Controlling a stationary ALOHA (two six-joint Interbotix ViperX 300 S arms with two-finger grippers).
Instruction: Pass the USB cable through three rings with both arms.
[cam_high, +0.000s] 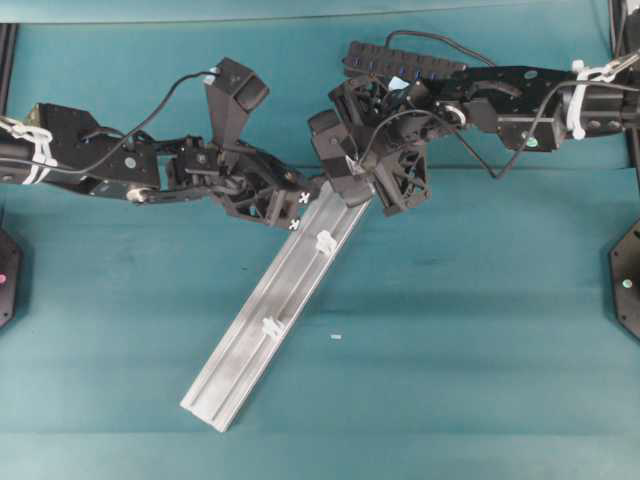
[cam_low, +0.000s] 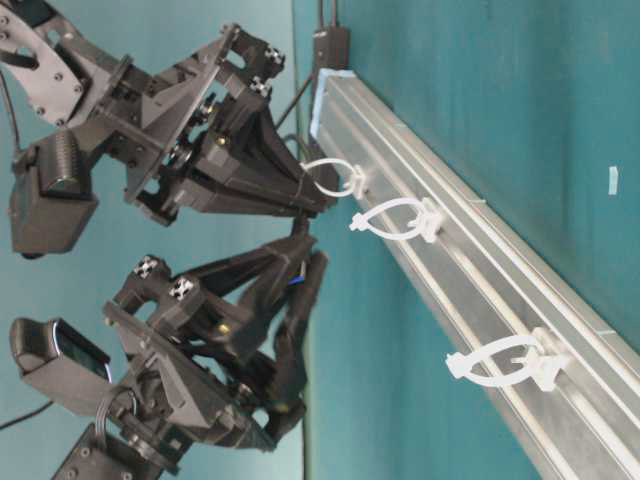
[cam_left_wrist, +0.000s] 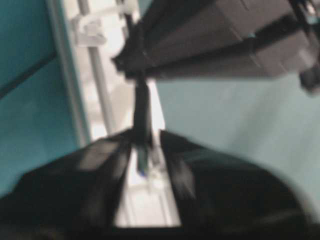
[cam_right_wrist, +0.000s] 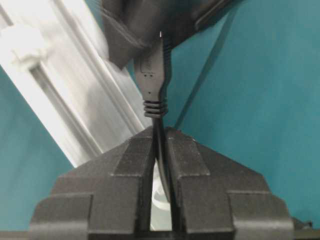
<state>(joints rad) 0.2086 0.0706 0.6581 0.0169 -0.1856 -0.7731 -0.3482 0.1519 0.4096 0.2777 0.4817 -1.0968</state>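
The USB cable's plug (cam_right_wrist: 154, 80) sticks out ahead of my right gripper (cam_right_wrist: 161, 131), which is shut on the cord just behind the plug's ribbed collar. The plug's tip (cam_left_wrist: 142, 115) reaches between the fingers of my left gripper (cam_left_wrist: 145, 135), whose jaws stand apart, wider than the plug; that view is blurred. Both grippers meet at the upper end of the silver rail (cam_high: 250, 350), left (cam_high: 303, 203) and right (cam_high: 350, 190). Three white rings stand along the rail: the first (cam_low: 352, 180) at the upper gripper's tip, the second (cam_low: 425, 225), the third (cam_low: 540, 370). Overhead, two rings show (cam_high: 325, 240) (cam_high: 270, 326).
A black multi-port hub (cam_high: 400, 58) with blue sockets lies behind the right arm. A small white scrap (cam_high: 335, 337) rests on the teal cloth right of the rail. Dark stands sit at the left (cam_high: 8, 275) and right (cam_high: 628, 275) table edges.
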